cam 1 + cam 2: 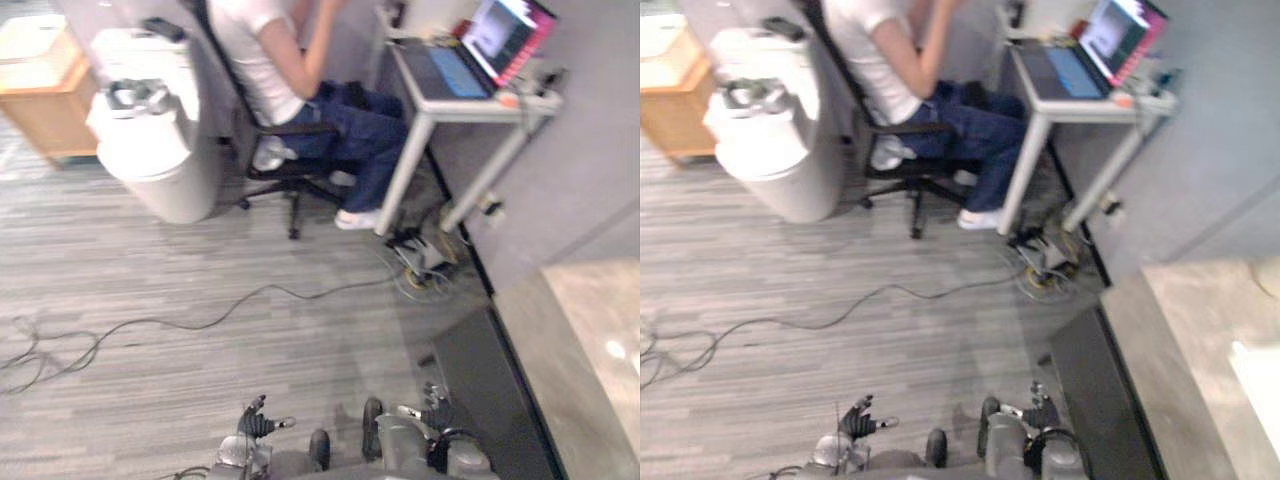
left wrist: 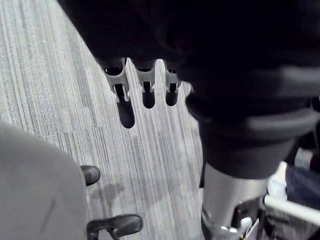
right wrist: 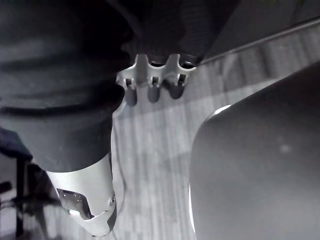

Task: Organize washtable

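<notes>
Starting with the left eye view: the washtable, a beige desk top above a dark front panel, lies at the robot's right, well apart from the left hand but close to the right. The left hand and the right hand hang low over the grey plank floor, both empty. Farther off, a person sits on a black chair at a white desk carrying an open laptop. A white toilet stands beside a wooden cabinet.

Right eye view: more of the washtable top shows, with a white object on it, too blurred to identify.

Left wrist view: fingers straight, holding nothing, above the floor.

Right wrist view: fingers extended and relaxed, holding nothing.
</notes>
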